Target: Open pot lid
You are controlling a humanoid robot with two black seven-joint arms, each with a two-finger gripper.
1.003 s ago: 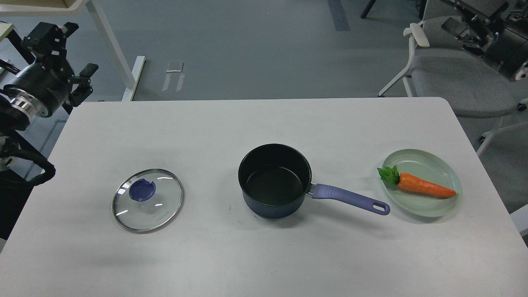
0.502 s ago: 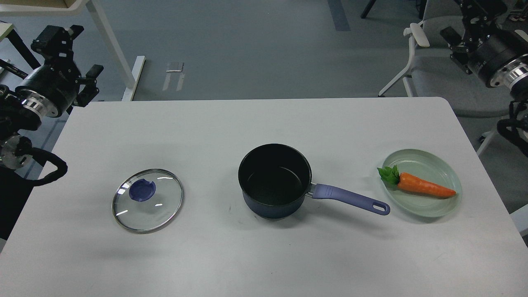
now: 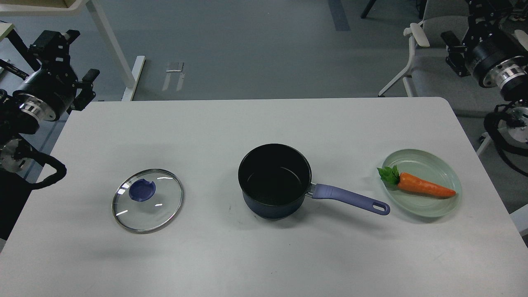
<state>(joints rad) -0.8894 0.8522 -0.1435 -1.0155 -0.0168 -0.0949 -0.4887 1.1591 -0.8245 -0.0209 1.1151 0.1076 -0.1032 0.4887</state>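
The dark blue pot (image 3: 274, 180) with a purple handle (image 3: 350, 199) stands uncovered at the middle of the white table (image 3: 264, 119). Its glass lid (image 3: 147, 200), with a purple knob (image 3: 142, 190), lies flat on the table to the pot's left, apart from it. My left gripper (image 3: 72, 57) is raised off the table's far left corner, open and empty. My right gripper (image 3: 470, 24) is raised beyond the far right corner, open and empty, partly cut off by the top edge.
A pale green plate (image 3: 429, 163) with a toy carrot (image 3: 425, 186) sits at the right of the table. A grey chair (image 3: 453, 78) stands behind the right corner. White table legs (image 3: 111, 45) stand at the back left.
My right arm has swung and settled a little lower at the far right. My left gripper has shifted slightly downward. The lid, pot and plate have not moved.
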